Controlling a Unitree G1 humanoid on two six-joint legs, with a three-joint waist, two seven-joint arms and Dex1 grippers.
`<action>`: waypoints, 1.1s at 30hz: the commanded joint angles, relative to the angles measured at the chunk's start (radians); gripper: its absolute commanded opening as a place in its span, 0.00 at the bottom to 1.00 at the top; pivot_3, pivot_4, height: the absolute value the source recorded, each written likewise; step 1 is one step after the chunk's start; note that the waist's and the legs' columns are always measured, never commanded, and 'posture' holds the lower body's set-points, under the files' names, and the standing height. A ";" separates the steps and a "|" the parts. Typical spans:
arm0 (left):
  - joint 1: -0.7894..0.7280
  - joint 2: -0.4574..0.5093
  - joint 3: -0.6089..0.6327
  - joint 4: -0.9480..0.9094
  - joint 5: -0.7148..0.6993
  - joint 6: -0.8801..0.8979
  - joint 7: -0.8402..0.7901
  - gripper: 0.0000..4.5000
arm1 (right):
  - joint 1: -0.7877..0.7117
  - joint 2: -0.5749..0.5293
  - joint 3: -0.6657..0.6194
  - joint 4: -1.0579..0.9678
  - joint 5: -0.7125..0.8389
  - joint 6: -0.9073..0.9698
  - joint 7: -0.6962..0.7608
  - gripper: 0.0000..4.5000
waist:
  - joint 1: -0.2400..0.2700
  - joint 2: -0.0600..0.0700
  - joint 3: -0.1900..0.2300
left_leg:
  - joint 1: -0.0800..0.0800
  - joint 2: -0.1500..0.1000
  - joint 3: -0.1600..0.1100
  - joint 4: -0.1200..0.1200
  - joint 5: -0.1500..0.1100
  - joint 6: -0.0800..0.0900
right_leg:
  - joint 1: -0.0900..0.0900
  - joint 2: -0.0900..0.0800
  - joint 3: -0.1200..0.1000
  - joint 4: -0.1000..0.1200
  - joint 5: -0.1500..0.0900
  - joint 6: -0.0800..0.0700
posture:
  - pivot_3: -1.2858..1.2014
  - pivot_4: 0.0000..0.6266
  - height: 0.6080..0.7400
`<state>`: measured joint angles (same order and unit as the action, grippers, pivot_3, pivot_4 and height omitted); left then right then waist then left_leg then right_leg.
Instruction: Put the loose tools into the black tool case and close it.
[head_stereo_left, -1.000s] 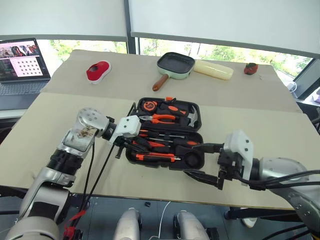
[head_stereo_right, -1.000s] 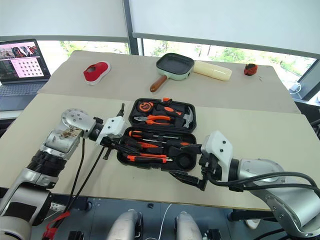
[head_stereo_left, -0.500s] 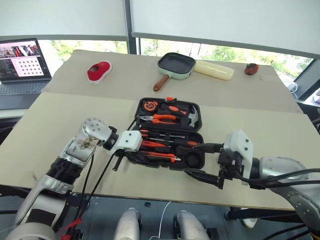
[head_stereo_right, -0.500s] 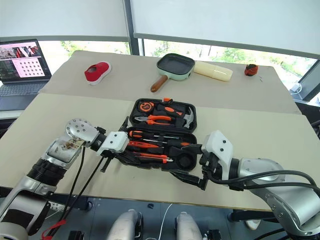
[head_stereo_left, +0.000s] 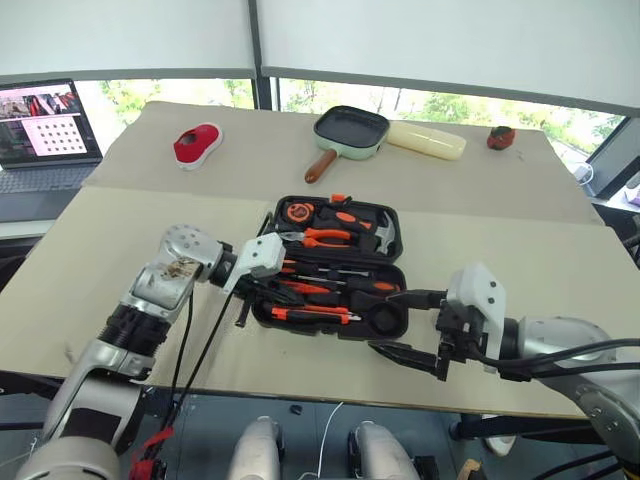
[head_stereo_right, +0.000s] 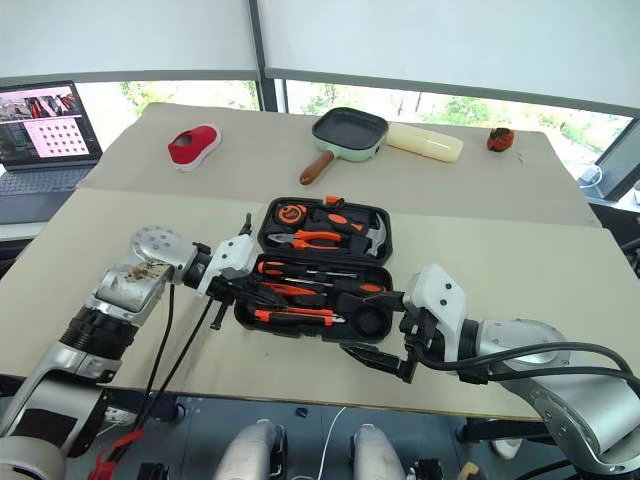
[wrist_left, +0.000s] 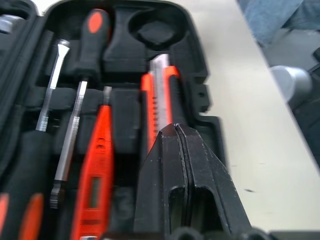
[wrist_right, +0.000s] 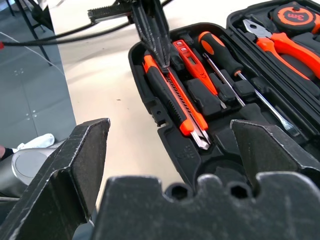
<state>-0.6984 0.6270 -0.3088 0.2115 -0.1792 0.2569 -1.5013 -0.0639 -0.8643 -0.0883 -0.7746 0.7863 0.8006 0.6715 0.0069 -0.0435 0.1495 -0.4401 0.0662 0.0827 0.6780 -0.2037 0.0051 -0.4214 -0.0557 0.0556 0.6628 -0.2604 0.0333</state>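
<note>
The black tool case (head_stereo_left: 338, 268) lies open on the surface (head_stereo_left: 120, 250), lid flat toward the far side, and I find its front half largely filled. The utility knife (wrist_right: 175, 97) sits in the recess along the near edge, and beside it lie an orange tester-type screwdriver (wrist_left: 97, 170) and two further screwdrivers (wrist_left: 82, 70) with steel shafts, each in its moulded slot. The round recess (wrist_left: 156, 31) at the right end of that half looks empty; I judge the tape roll is not yet stowed, and I cannot locate it on the surface. My left pincer (wrist_right: 161, 62) has its fingers pressed together with nothing between them, the tips resting on or just above the handle end of the knife; I judge I am pressing it home, though actual contact cannot be confirmed. My right pincer (head_stereo_left: 405, 322) is spread wide and empty, hovering off the right front corner of the case without touching it. Outstanding, in my assessment: confirm the knife is seated, account for the tape, then fold the lid over and fasten the latch (head_stereo_left: 340, 198).
</note>
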 joint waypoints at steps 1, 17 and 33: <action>0.011 -0.002 -0.031 0.009 0.045 -0.067 0.009 0.01 | -0.011 -0.006 -0.008 -0.020 -0.004 -0.007 0.001 1.00 | 0.000 0.000 0.000 | 0.000 0.000 0.000 0.000 0.000 0.000 | 0.000 0.000 0.000 0.000 0.000 0.000 | 0.52 0.24 1.00; 0.048 0.031 -0.085 0.121 0.159 -0.282 0.038 0.01 | -0.005 -0.003 -0.004 -0.013 -0.015 -0.008 -0.004 1.00 | -0.004 0.002 -0.004 | 0.005 0.000 0.001 -0.001 0.000 0.000 | 0.004 0.000 0.001 0.000 0.000 0.000 | 0.52 0.24 1.00; 0.059 -0.017 0.295 -0.416 -0.390 0.345 0.245 0.86 | 0.654 0.057 -0.650 -0.070 -0.081 0.006 0.057 1.00 | 0.002 0.002 -0.003 | 0.001 -0.001 -0.001 -0.001 -0.001 0.001 | 0.002 -0.001 0.001 0.000 -0.001 0.002 | 0.52 0.24 1.00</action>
<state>-0.6458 0.6031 -0.0408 -0.1495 -0.5231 0.5800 -1.2707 0.5516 -0.8179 -0.6594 -0.8157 0.7366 0.8200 0.7150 0.0088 -0.0418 0.1461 -0.4389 0.0651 0.0820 0.6770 -0.2042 0.0057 -0.4195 -0.0564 0.0565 0.6624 -0.2618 0.0355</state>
